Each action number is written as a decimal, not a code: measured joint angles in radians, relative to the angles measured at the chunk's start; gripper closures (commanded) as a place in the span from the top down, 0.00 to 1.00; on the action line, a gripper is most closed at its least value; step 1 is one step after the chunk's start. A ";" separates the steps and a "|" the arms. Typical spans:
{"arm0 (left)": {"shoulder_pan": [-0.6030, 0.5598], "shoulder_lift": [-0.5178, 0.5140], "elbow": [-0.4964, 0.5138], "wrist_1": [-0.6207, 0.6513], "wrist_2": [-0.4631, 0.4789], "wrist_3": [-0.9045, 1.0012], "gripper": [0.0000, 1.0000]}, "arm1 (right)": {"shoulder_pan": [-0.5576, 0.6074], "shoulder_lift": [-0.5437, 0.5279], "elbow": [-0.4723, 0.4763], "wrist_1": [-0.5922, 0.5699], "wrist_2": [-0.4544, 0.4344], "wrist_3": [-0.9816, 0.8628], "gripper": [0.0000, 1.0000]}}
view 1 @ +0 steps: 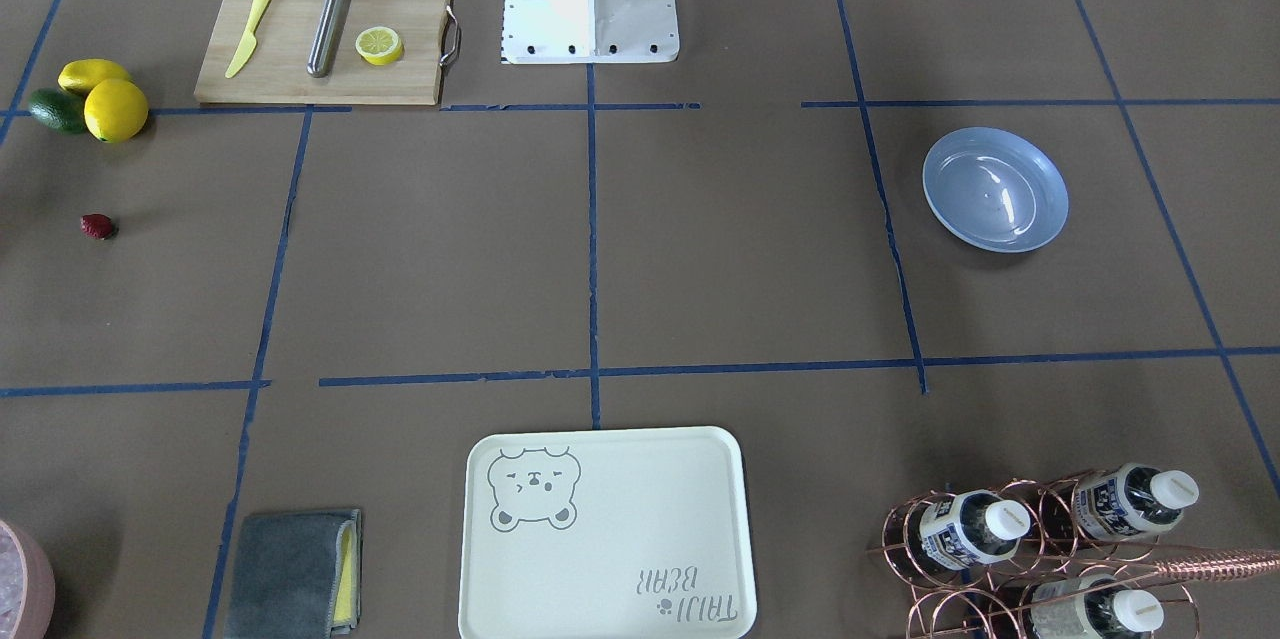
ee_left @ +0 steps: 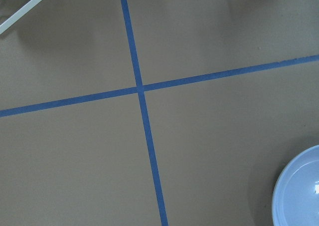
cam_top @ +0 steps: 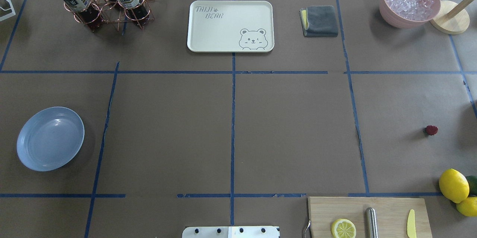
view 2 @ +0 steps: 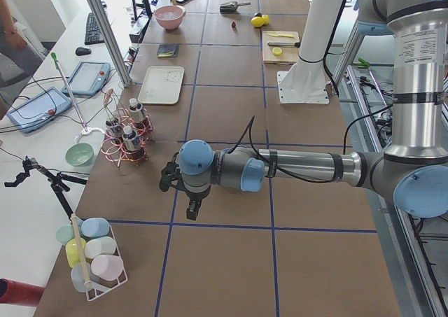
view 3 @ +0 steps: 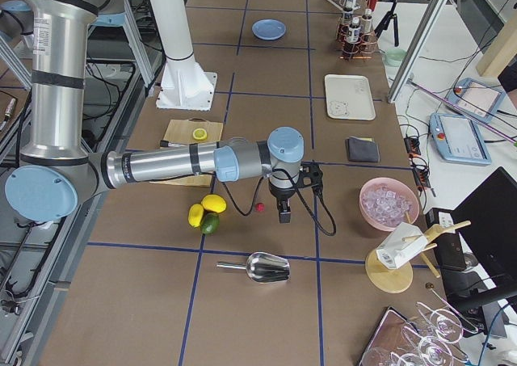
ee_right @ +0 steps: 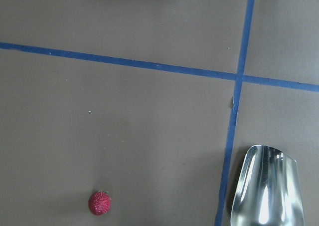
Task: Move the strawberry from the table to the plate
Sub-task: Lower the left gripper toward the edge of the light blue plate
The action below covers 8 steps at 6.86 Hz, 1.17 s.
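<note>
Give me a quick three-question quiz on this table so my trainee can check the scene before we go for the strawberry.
1. Which wrist view shows the strawberry?
2. True or false: the strawberry already sits on the plate.
3. In the right wrist view, what else lies on the table? A) metal scoop B) lemon slice C) grey cloth
Key: 1 right wrist; 2 false, the plate is empty; 3 A.
</note>
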 measured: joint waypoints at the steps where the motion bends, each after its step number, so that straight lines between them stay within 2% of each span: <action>1: 0.000 -0.009 -0.010 0.007 0.002 -0.002 1.00 | -0.003 0.002 -0.001 -0.003 -0.017 0.000 1.00; 3: 0.002 -0.017 -0.049 0.032 0.004 -0.003 1.00 | -0.007 -0.003 -0.003 0.005 -0.017 0.001 1.00; 8: 0.009 -0.002 -0.049 0.013 -0.028 0.001 1.00 | -0.027 -0.017 -0.005 0.056 -0.005 0.004 1.00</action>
